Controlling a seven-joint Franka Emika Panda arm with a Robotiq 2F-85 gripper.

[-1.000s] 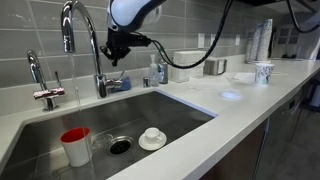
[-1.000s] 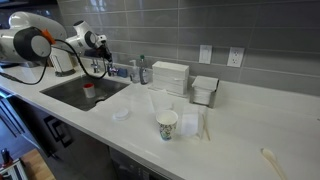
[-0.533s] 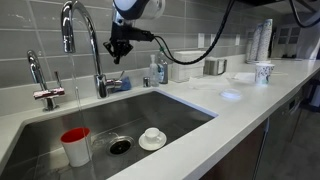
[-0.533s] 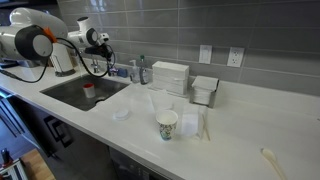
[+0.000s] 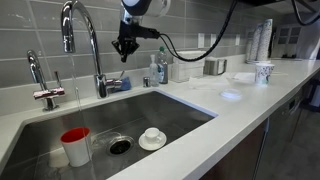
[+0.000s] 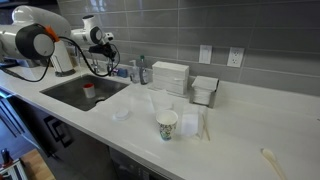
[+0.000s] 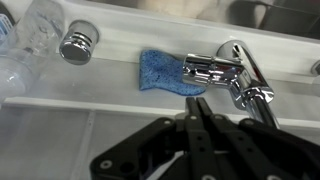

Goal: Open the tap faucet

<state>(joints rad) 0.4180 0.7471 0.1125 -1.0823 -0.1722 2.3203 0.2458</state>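
The tall chrome gooseneck tap faucet [image 5: 88, 40] stands behind the sink, its nozzle hanging at the left. It also shows in an exterior view [image 6: 100, 62], partly behind the arm. In the wrist view its chrome base and lever [image 7: 228, 72] lie just ahead of my fingers. My gripper [image 5: 125, 50] hangs above and to the right of the faucet base, apart from it. It also shows in an exterior view [image 6: 104, 43]. In the wrist view the gripper [image 7: 197, 108] has its two fingers pressed together, holding nothing.
A shorter slim chrome tap [image 5: 38, 80] stands left of the faucet. A blue sponge [image 7: 167, 73] and a round chrome knob [image 7: 76, 45] sit on the ledge. The sink [image 5: 180, 105] holds a red cup [image 5: 75, 146] and a white dish [image 5: 152, 137]. Bottles [image 5: 157, 70] stand behind.
My gripper has risen and shifted slightly right, away from the faucet base. The fingers stay shut. The faucet has not moved.
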